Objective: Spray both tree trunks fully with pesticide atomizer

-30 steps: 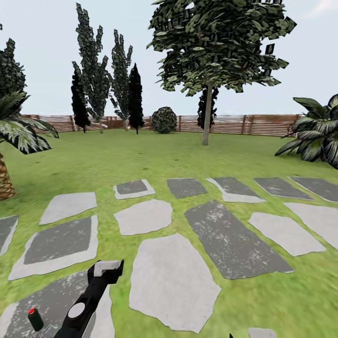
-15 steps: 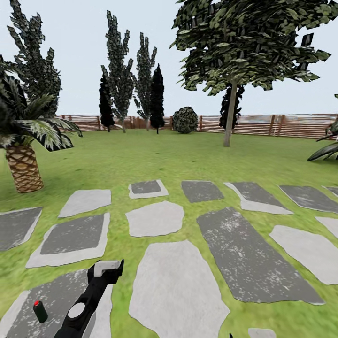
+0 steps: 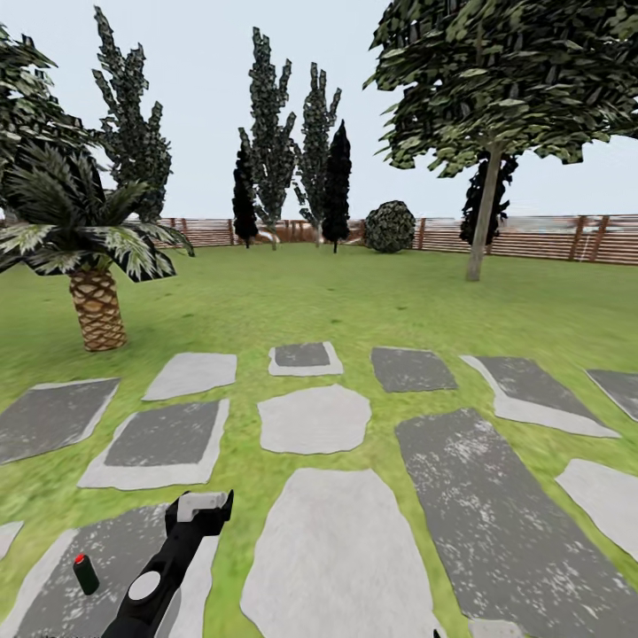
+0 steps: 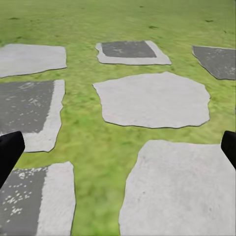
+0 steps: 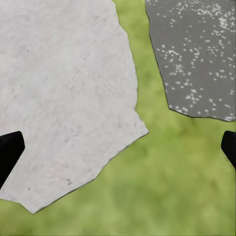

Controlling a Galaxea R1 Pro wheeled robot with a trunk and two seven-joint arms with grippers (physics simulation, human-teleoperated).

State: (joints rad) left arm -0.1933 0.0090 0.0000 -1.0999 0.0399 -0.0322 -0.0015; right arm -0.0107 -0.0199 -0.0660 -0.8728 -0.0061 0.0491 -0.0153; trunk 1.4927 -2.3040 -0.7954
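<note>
Red-capped green bottle (image 3: 85, 574): lower left, on paving; the target.
Left gripper (image 4: 118, 147): spread wide, empty, over paving stones (image 4: 152, 100).
Right gripper (image 5: 118, 147): wide apart, empty.
Tree (image 3: 483, 221): far right by fence (image 3: 549, 236).
Atomizer: in view at lower left, on paving.
</note>
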